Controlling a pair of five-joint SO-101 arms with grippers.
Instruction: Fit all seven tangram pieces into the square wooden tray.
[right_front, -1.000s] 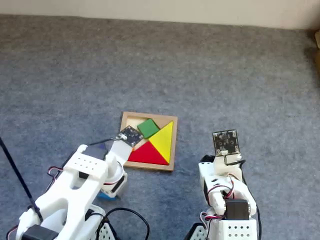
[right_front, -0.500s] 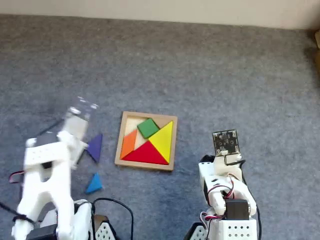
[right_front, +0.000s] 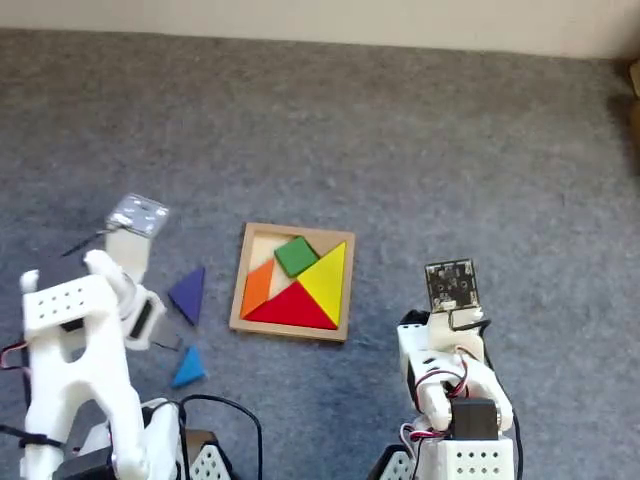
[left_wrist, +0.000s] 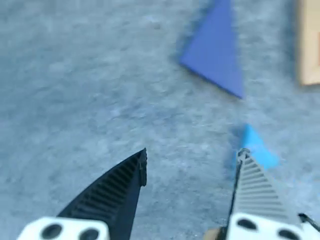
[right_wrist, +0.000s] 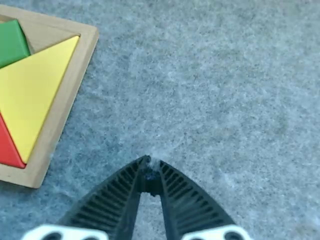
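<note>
The right gripper (right_wrist: 150, 162) sits low over the grey carpet (right_front: 400, 120) on the right arm's side of the square wooden tray (right_front: 238, 300), its pincer pressed together on nothing and clear of the tray's rim. On the tray's other side, the left gripper (left_wrist: 192, 155) hangs above the carpet with its pincer spread wide and empty. A light blue triangle (right_front: 188, 368) lies on the carpet off the tray's near corner on that side, just beside one fingertip in the left wrist view. A dark blue triangle (right_front: 189, 292) lies near the tray's left-arm rim but apart from it. Inside the tray, a red triangle (right_front: 293, 308) fills the near edge. A yellow triangle (right_front: 328, 280) runs along the right-arm rim and an orange piece (right_front: 257, 288) along the opposite rim. A green square (right_front: 296, 256) sits toward the far rim, touching the yellow triangle. Bare wood shows in the tray's far corner on the left arm's side.
</note>
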